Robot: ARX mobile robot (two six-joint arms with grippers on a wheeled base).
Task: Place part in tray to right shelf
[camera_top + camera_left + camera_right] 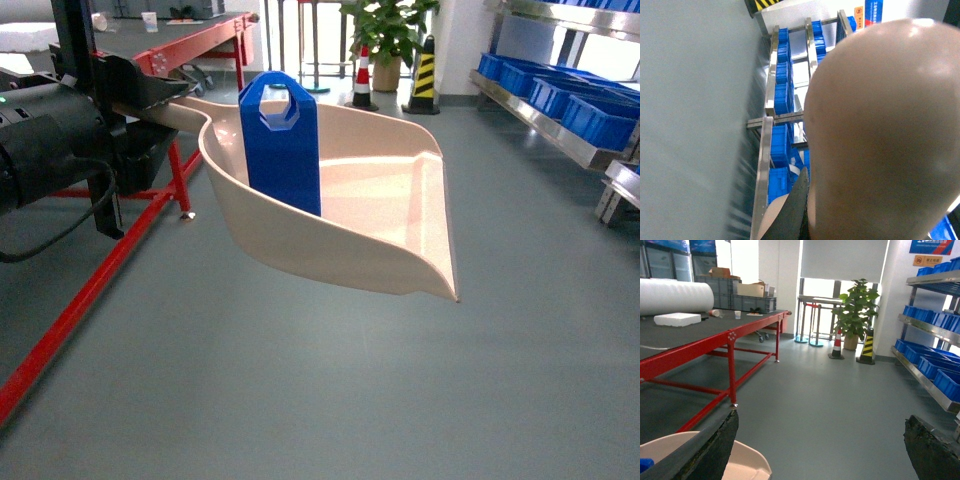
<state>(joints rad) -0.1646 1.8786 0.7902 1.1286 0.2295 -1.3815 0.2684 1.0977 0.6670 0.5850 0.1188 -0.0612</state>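
The beige tray [380, 215] hangs in the air over the grey floor. My left gripper [160, 100] is shut on its long handle at the left. The blue part [280, 140] stands upright inside the tray near the handle end. In the left wrist view the tray's underside [880, 135] fills the right part of the frame, with one dark finger [792, 212] against it. The right shelf [560, 125] with blue crates [600, 115] stands at the far right, apart from the tray. My right gripper [820, 417] is open and holds nothing. A corner of the tray [747, 462] shows beside its left finger.
A red-framed work table [170, 50] runs along the left, its legs reaching down to the floor. A potted plant [385, 35], a traffic cone [362, 75] and a yellow-black bollard [424, 75] stand at the back. Grey floor lies between tray and shelf.
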